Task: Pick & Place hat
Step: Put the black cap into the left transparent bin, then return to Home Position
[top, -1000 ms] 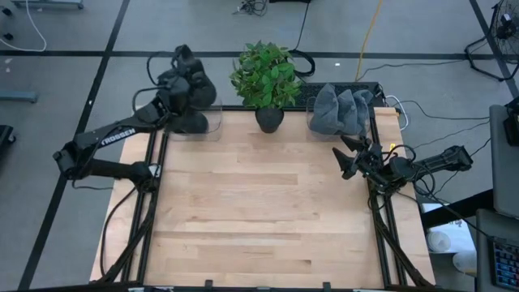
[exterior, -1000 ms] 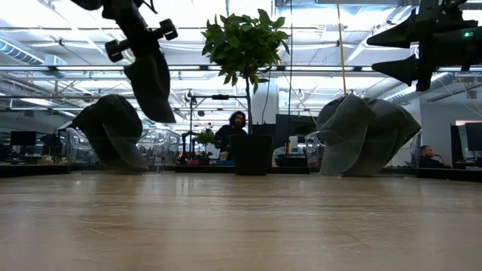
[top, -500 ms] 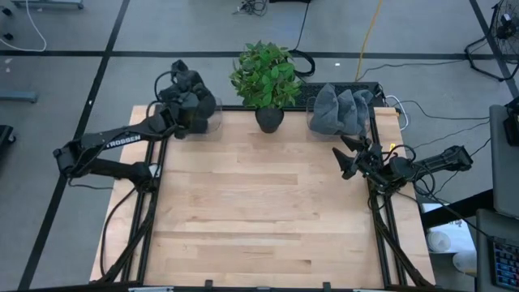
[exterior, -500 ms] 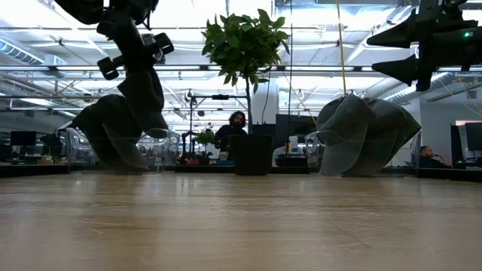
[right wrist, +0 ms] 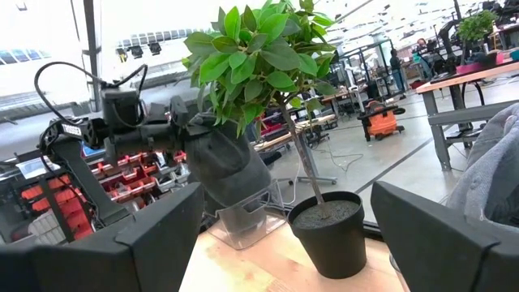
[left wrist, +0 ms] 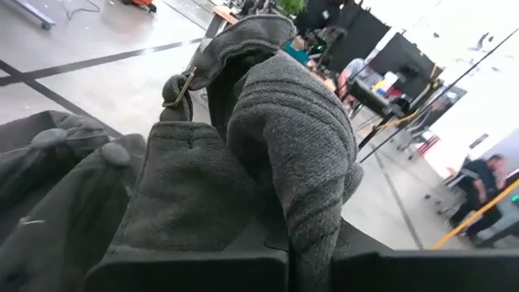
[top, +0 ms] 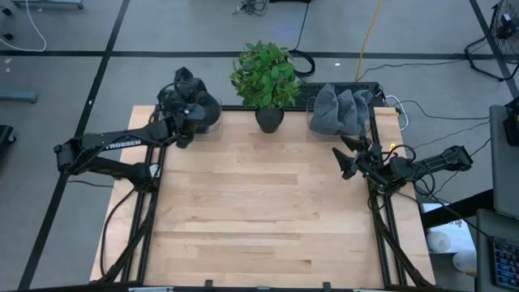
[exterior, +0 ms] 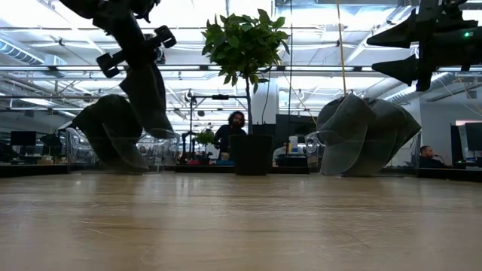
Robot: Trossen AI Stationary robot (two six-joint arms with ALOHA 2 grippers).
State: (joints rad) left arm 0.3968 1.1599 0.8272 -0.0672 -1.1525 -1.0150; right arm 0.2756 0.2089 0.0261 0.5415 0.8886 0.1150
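Closest in the left wrist view: a dark grey baseball cap (left wrist: 268,162), bunched and folded against the left gripper (left wrist: 288,259), evidently pinched between its fingers, since the cloth hangs from the arm clear of the table (top: 268,211) in the low view. Held aloft, likely so the fabric does not drag on the wood while being carried. Seen from above, the left gripper (top: 188,113) and hat (top: 203,109) over the far left corner of the table, right at a clear stand (right wrist: 243,219) where more dark hats (exterior: 109,132) sit. The hat is being lowered to that pile.

Right gripper (top: 347,158) waiting at the right edge of the table, fingers spread wide and holding nothing, kept out of the way.

Farther back, a potted plant (top: 266,81) at the middle of the far edge, and lighter grey hats (top: 340,109) heaped at the far right corner.

Beyond the table, a person (exterior: 230,135) in the room.
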